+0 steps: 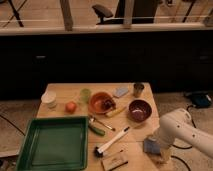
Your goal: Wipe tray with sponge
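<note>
Green tray (52,145) sat at the table's near-left corner. The sponge (150,146), a blue-grey block as best I could judge, lay well to the tray's right near the table's right edge, past the white-handled brush (111,142). The gripper (161,152) was down just beside the sponge, on the side away from the tray, and looked to be touching it. Couldn't tell if it was clenched or released, since the white arm (177,131) hid it.

Handling guess: the sponge is light, soft and squashy, not fragile, and it grips well. Take it across its short sides, low and mid-body, so the flat face stays down for wiping. Squeeze too hard and it folds. A maroon bowl (139,110) sat further back, also right of the tray.
</note>
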`<action>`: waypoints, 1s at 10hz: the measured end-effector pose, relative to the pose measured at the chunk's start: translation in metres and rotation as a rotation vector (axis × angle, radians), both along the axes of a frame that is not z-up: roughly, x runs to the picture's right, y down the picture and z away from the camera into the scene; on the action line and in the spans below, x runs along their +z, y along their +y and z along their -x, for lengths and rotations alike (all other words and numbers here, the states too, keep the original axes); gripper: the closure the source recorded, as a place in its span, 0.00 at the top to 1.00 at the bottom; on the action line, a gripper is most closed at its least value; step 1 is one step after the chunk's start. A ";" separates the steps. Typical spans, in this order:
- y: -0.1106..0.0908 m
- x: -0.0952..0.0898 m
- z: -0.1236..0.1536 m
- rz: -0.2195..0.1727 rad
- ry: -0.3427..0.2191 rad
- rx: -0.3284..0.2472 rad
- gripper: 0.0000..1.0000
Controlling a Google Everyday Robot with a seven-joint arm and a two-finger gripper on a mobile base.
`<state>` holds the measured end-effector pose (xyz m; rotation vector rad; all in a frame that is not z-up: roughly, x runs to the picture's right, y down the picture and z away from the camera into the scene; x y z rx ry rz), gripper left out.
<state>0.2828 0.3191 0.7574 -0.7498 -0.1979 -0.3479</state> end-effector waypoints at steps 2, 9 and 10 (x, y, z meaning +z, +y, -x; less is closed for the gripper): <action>0.001 0.000 0.000 0.001 0.002 0.003 0.58; 0.005 0.000 -0.002 -0.006 0.003 0.009 0.00; 0.005 0.000 -0.002 -0.007 0.003 0.008 0.00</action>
